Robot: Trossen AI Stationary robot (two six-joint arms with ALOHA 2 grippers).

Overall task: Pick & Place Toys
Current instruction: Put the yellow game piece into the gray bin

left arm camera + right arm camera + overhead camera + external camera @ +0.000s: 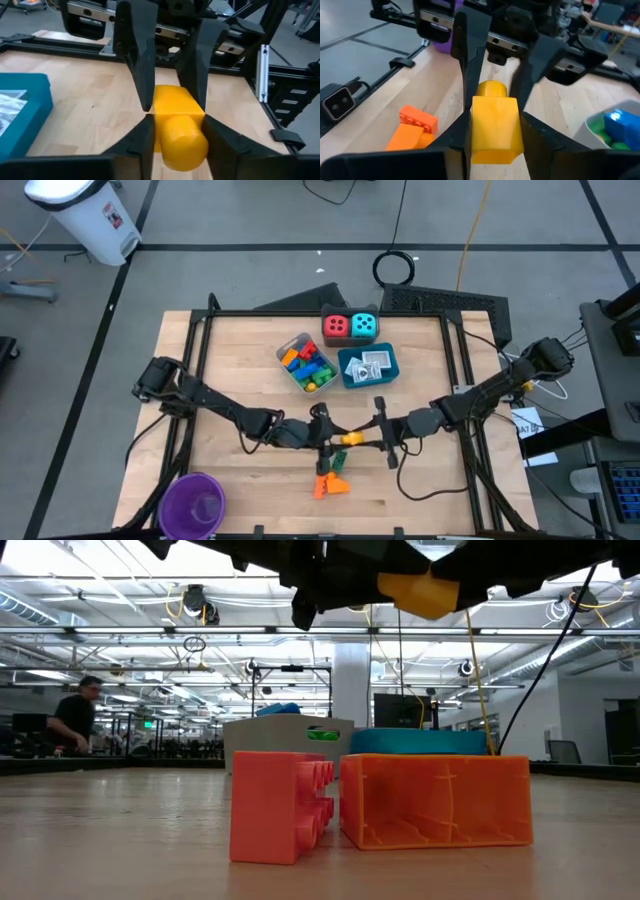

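1. The left claw [325, 438] and the right claw [372, 436] meet nose to nose over the near middle of the tabletop [250, 350], both raised off the wood.
2. A yellow brick [176, 120] hangs between them. The right wrist view shows the right claw's fingers [461, 137] pressed on both sides of it, closed on the brick. The left wrist view shows the left claw's fingers [141, 142] drawn in against the brick's other end, touching it on both sides as well.
3. A bit of green [340, 459] shows just below the joined claws in the high view; it is a small green brick.
4. Near the front edge, just below the claws, two orange bricks [330, 482] lie on the wood, touching or almost touching; the low view shows one on its side with studs facing right and one hollow side forward.
5. The clear tray [287, 350] sits tilted at the far middle and holds a heap of small bricks [305, 366] in blue, red, green, yellow and orange.
6. Just right of it, the blue tray [393, 360] holds small white printed packets [371, 366].
7. Beyond the two trays, at the far edge, a red die [336, 326] and a cyan die [364, 326] stand side by side, touching.
8. A purple cup [193, 502] stands at the near left corner, well apart from everything else.
9. In the low view a person [78, 715] shows far off in the room to the left.
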